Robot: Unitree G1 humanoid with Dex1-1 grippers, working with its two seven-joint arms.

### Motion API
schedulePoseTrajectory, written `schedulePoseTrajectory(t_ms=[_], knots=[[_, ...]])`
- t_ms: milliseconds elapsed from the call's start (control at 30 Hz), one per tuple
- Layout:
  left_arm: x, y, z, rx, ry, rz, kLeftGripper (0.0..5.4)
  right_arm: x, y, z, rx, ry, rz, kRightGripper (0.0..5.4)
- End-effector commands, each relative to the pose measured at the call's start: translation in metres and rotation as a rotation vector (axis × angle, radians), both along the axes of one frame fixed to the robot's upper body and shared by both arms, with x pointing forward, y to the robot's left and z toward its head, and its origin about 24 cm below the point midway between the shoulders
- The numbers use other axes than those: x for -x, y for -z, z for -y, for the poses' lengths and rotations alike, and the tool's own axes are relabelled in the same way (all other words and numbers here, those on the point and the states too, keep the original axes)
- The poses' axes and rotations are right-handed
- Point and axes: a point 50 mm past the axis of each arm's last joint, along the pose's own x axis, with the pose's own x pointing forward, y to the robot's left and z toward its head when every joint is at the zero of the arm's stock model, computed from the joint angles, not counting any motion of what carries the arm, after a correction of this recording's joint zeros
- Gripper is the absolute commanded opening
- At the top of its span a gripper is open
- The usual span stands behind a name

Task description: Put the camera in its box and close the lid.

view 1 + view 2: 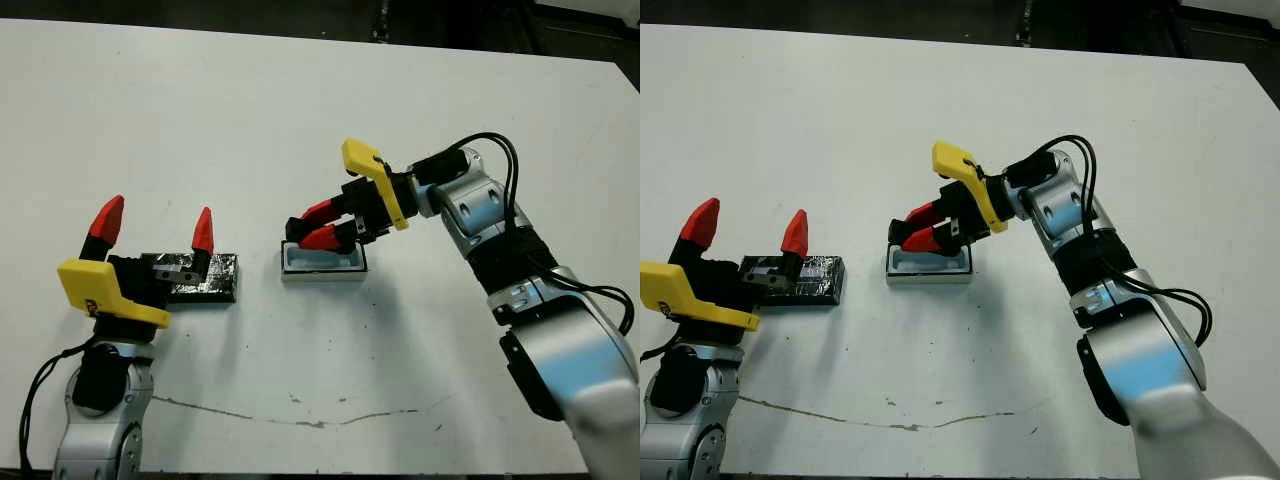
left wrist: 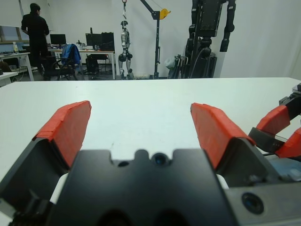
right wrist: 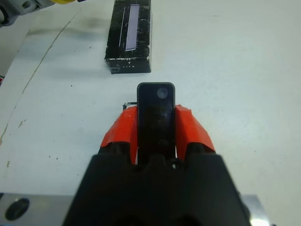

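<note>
Right gripper (image 3: 156,123) is clenching the camera (image 3: 156,113) over the box (image 1: 322,262); it should level it before releasing. Left gripper (image 1: 155,232) is standing released.

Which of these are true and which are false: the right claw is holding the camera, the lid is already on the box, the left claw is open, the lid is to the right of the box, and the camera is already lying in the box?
1. The right claw is holding the camera. True: its fingers are shut on it.
2. The lid is on the box. False: the lid lies flat on the table, apart from the open box.
3. The left claw is open. True: its fingers stand wide apart and hold nothing.
4. The lid is to the right of the box. False: it lies to the box's left, by the left claw.
5. The camera lies in the box. False: it is gripped just above it.
</note>
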Motion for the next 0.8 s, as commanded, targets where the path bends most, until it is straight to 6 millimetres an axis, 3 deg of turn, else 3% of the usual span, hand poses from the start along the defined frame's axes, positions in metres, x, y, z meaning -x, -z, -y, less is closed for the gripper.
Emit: schedulePoseTrajectory(t_ms=[33,800], knots=[[0.0017,0.0040,-0.0012,0.006,-0.004,-0.017,5.40,0.0030,0.0134,0.0076,0.030,0.011,-0.034,1.66],[0.0016,0.0035,-0.0019,0.022,0.015,-0.022,5.40,0.0028,0.0219,0.0135,0.060,0.021,-0.039,1.66]])
